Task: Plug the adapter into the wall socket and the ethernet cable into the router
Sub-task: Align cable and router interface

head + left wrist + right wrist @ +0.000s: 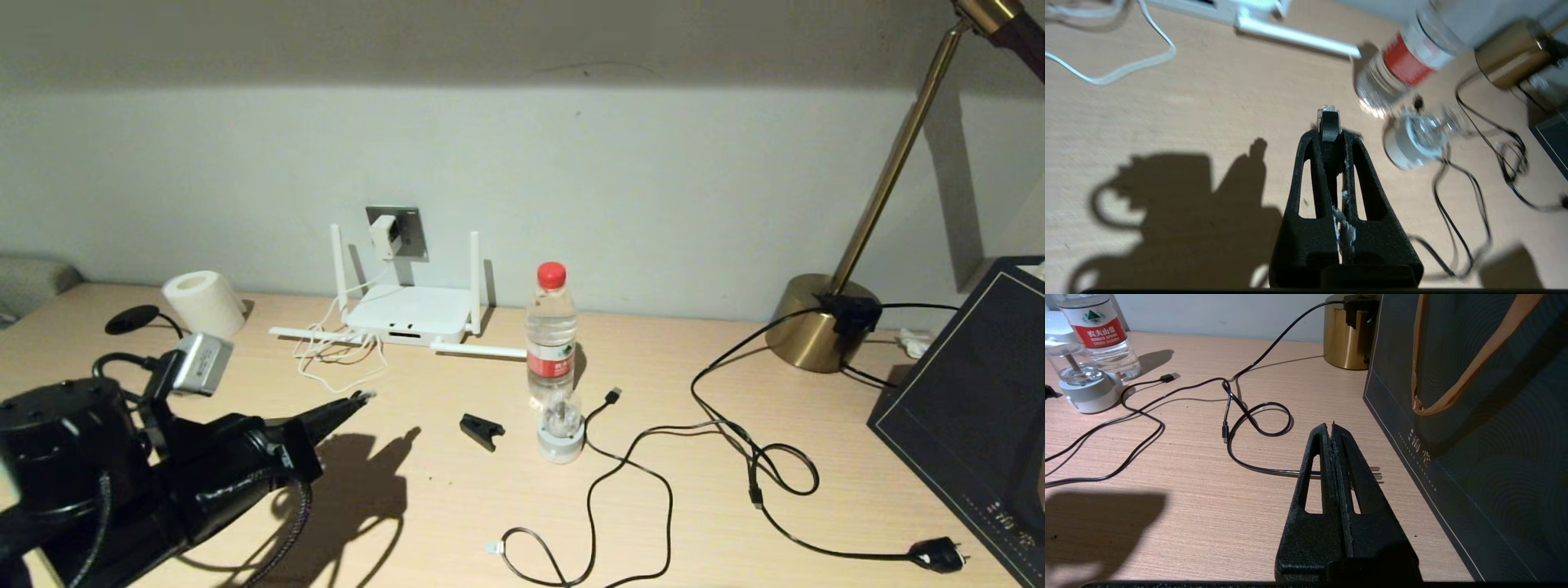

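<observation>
The white adapter [383,235] sits in the dark grey wall socket [411,237], and its thin white cord falls to the desk. Below stands the white router [408,317] with two antennas up and two lying flat; its edge shows in the left wrist view [1220,9]. My left gripper [357,401] [1329,132] hovers over the desk in front of the router, shut on the ethernet cable's clear clip connector [1328,116]. A round black disc lies at the far left. My right gripper [1331,426] is shut on nothing, low over a black plug.
A water bottle [551,335] and a small white device [561,431] stand right of the router, with a black clip [482,430] nearby. Black cords loop across the desk [735,457]. A brass lamp base [816,327], a dark bag [971,408] and a paper roll [204,302] stand around.
</observation>
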### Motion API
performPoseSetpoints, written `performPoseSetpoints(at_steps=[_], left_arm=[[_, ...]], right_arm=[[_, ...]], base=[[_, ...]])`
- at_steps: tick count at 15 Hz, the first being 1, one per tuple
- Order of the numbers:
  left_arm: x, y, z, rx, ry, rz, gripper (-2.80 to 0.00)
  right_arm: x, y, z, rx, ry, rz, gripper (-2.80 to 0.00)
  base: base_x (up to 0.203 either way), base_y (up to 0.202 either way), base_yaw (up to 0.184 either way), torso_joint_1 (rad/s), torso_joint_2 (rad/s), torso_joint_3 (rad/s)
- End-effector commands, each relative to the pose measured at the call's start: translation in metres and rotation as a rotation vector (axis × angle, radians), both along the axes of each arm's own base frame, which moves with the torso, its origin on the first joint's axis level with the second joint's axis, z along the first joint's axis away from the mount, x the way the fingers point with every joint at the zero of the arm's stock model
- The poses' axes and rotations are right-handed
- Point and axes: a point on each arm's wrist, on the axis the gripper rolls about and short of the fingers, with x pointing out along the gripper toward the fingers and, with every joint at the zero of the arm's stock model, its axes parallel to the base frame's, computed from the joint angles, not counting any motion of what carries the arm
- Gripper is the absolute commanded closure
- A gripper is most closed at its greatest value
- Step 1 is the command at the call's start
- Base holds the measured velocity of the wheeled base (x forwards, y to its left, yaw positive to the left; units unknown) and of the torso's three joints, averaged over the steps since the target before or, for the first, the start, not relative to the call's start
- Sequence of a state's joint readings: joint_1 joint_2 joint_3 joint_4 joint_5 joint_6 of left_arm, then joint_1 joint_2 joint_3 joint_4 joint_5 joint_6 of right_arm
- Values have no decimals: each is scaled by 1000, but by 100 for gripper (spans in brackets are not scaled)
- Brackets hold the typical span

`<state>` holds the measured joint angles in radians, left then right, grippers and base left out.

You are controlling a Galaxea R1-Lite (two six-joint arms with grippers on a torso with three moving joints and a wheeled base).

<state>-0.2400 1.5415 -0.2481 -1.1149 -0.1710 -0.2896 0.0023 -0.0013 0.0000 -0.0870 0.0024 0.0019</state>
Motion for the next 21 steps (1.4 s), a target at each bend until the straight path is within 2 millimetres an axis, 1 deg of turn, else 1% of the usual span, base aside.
performPoseSetpoints(at_steps=[1,6,10,12,15,21], left_arm=[[14,-3,-19,8,32,21,0],[40,-8,-10,0,-28,36,0],[68,1,-24,46,-9,82,0],[81,5,-23,44,-42,105,0],[90,11,-27,62,-44,124,0],[117,21,-45,104,-30,114,0]], right_arm=[[3,0,-10,-1,36,1,0],[3,0,-10,0,36,0,0],[3,0,-10,-1,35,1,0],[3,0,-10,0,36,0,0],[3,0,-10,-1,36,1,0],[3,0,-10,0,36,0,0]], base=[[0,0,0,0,0,0],[0,0,0,0,0,0],[0,0,0,0,0,0],[0,0,0,0,0,0],[0,0,0,0,0,0],[0,0,0,0,0,0]])
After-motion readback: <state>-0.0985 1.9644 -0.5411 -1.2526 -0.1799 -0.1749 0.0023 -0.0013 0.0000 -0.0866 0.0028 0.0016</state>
